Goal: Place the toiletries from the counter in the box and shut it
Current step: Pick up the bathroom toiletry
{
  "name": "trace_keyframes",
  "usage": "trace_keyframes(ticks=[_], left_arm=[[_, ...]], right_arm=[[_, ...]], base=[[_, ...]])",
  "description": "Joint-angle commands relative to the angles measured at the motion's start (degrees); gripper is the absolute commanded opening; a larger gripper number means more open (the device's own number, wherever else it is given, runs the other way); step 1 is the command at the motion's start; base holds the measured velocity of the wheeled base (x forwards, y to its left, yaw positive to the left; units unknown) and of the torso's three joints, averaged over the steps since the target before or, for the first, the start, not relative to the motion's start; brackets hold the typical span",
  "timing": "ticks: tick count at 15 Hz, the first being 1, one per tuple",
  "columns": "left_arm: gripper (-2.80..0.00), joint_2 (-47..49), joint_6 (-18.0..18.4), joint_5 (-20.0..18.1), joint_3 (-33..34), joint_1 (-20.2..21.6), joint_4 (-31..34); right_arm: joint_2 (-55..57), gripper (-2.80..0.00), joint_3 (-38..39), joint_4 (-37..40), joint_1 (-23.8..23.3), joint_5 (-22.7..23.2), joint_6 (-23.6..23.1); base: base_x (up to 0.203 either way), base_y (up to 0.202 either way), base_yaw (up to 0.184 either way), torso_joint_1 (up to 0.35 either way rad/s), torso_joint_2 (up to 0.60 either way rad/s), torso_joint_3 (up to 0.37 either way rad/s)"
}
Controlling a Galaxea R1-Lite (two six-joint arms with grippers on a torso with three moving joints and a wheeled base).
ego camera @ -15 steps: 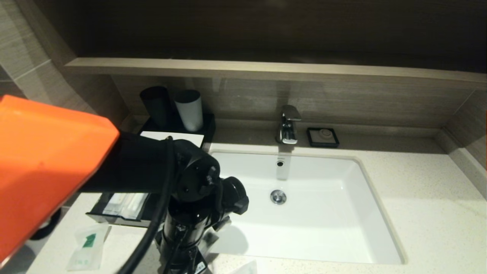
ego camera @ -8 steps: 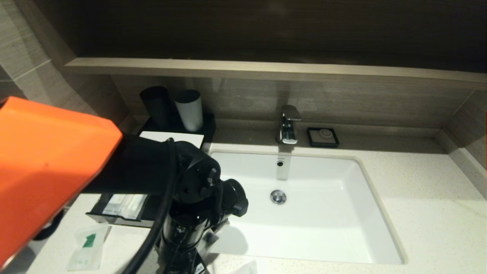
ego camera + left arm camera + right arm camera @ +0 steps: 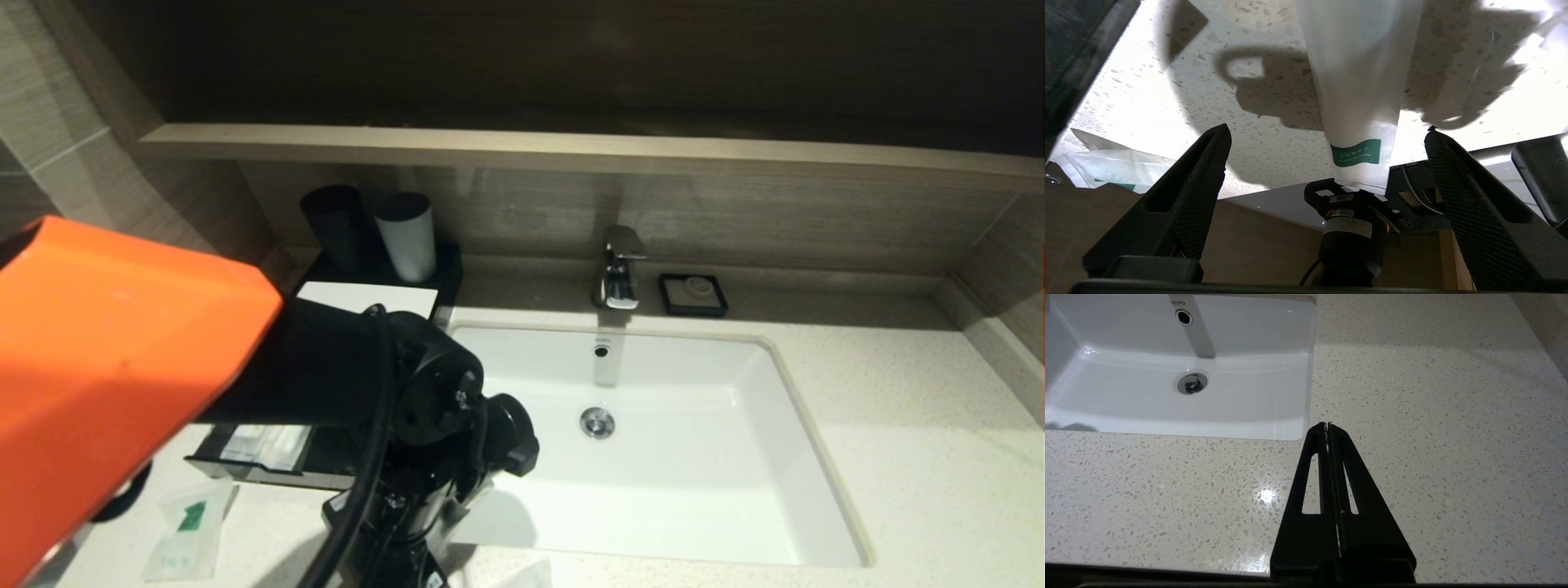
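Left gripper (image 3: 1327,134) wide apart over the speckled counter (image 3: 1147,102), holding nothing; a white sachet (image 3: 1359,102) with a green mark between the two fingers (image 3: 1208,163), touching neither, its end at the counter's front edge. A second sachet (image 3: 1106,169) near the same edge, off to one side.

Seen from the head: left arm's orange shell (image 3: 114,367) and black wrist (image 3: 424,408) over the counter's front left part, fingers hidden below the frame. Behind the arm, black box (image 3: 445,278) with a white top panel at the counter's back left, just beside the basin's (image 3: 718,457) left rim; drawer (image 3: 245,467) pulled out toward the front, pale slim sleeves (image 3: 265,441) lying inside. One sachet (image 3: 188,531) flat on the counter just in front of the drawer, apart from it; a corner of another (image 3: 526,574) at the front edge beside the wrist. Black cup (image 3: 335,224) and white cup (image 3: 406,233) on the box's rear. Tap (image 3: 619,265) and small black soap dish (image 3: 692,294) along the back edge.

Seen from the right wrist: right gripper (image 3: 1327,425) pressed together, holding nothing, over the counter's bare right part, near the basin's front right corner.
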Motion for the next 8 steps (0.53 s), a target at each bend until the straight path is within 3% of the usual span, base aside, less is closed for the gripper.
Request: trace_keyframes(ticks=[1, 8], left_arm=[[0.0, 0.2, -0.8, 0.1, -0.1, -0.3, 0.5], [0.0, 0.2, -1.1, -0.1, 0.1, -0.7, 3.0]], right_arm=[[0.0, -2.8, 0.0, 0.0, 0.1, 0.0, 0.0], [0.0, -2.8, 0.0, 0.0, 0.0, 0.0, 0.0]], base=[[0.0, 0.0, 0.0, 0.0, 0.0, 0.0], [0.0, 0.0, 0.0, 0.0, 0.0, 0.0]])
